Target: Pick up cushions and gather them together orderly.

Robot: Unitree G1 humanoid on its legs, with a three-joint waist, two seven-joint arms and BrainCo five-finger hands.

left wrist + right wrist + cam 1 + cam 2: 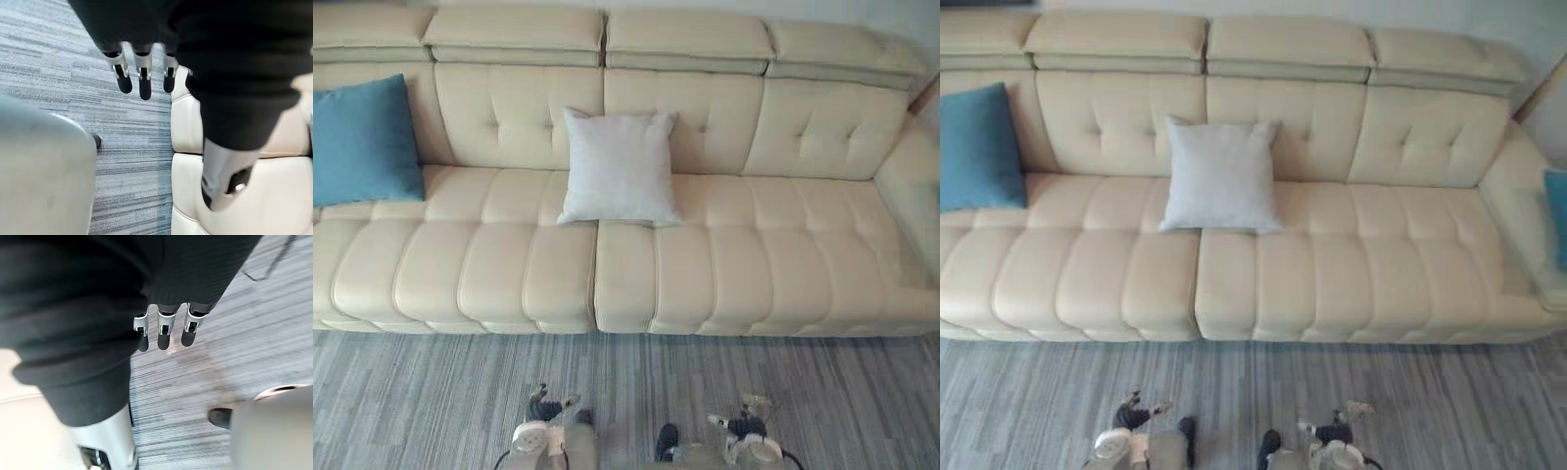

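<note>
A white cushion (619, 166) leans upright against the backrest in the middle of a beige sofa (724, 264). At the sofa's left end a blue cushion (362, 142) stands against the backrest. Another blue cushion (1557, 215) peeks in at the sofa's right arm. My left hand (548, 406) hangs low over the carpet in front of the sofa, well short of the cushions. Its fingers (143, 81) are straight and hold nothing. My right hand (744, 423) hangs likewise at the lower right, with straight fingers (164, 333) and nothing in them.
Grey striped carpet (431, 392) lies between me and the sofa's front edge. The seat to the right of the white cushion is bare, and so is the stretch between the white and left blue cushions.
</note>
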